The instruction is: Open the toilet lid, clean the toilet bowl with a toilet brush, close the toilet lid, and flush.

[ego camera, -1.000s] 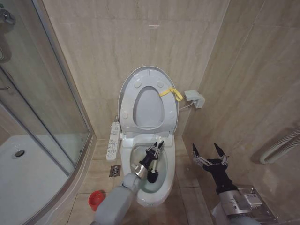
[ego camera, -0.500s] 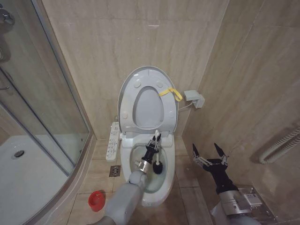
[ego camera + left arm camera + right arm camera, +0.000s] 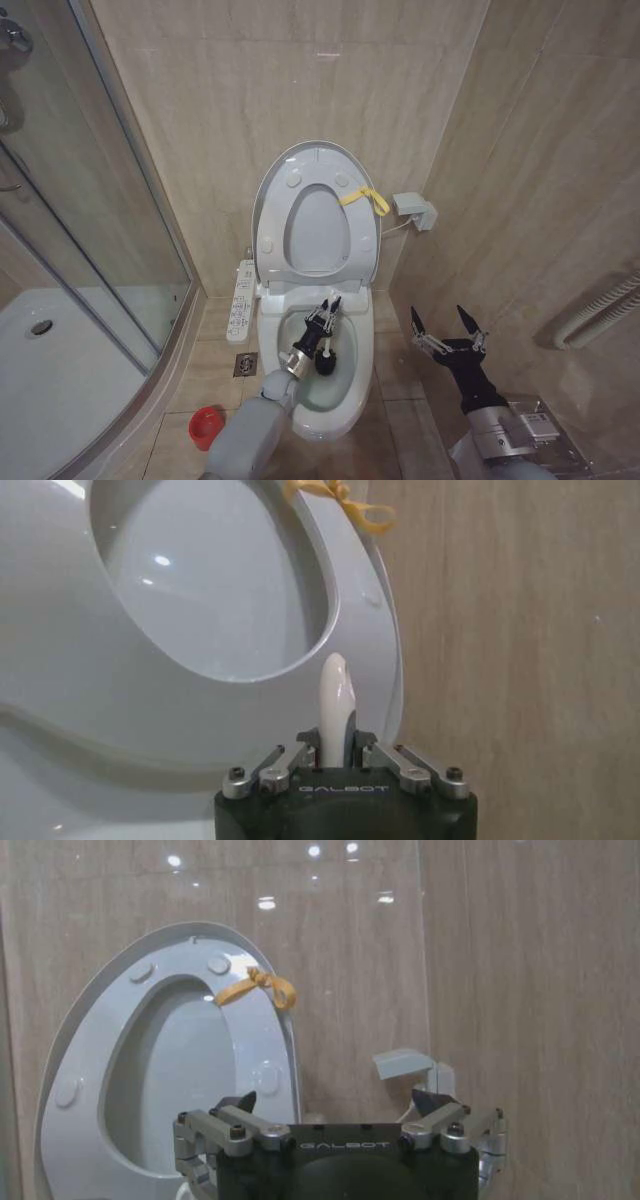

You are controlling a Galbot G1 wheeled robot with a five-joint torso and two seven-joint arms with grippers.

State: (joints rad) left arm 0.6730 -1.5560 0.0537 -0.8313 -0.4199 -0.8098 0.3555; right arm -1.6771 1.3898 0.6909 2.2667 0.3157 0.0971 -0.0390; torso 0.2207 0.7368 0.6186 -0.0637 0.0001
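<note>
The toilet lid point(image 3: 316, 158) stands raised against the wall together with the ring seat point(image 3: 318, 262), and a yellow strap point(image 3: 366, 198) hangs at its right edge. My left gripper point(image 3: 329, 305) is over the open toilet bowl point(image 3: 364, 348), shut on the white handle of the toilet brush point(image 3: 336, 697). The dark brush head point(image 3: 325, 363) is down inside the bowl. The brush's red holder point(image 3: 205, 427) sits on the floor left of the toilet. My right gripper point(image 3: 447, 326) hangs open and empty to the right of the bowl, facing the lid point(image 3: 120, 1035).
A white button panel point(image 3: 243, 298) is fixed at the toilet's left side, with a floor drain point(image 3: 245, 365) below it. The glass shower enclosure point(image 3: 90, 230) and its tray point(image 3: 50, 370) close off the left. A white wall box point(image 3: 413, 210) and tiled walls lie behind and to the right.
The left gripper swept the brush toward the back of the bowl, then drew it back a little toward the front. The right arm has not moved.
</note>
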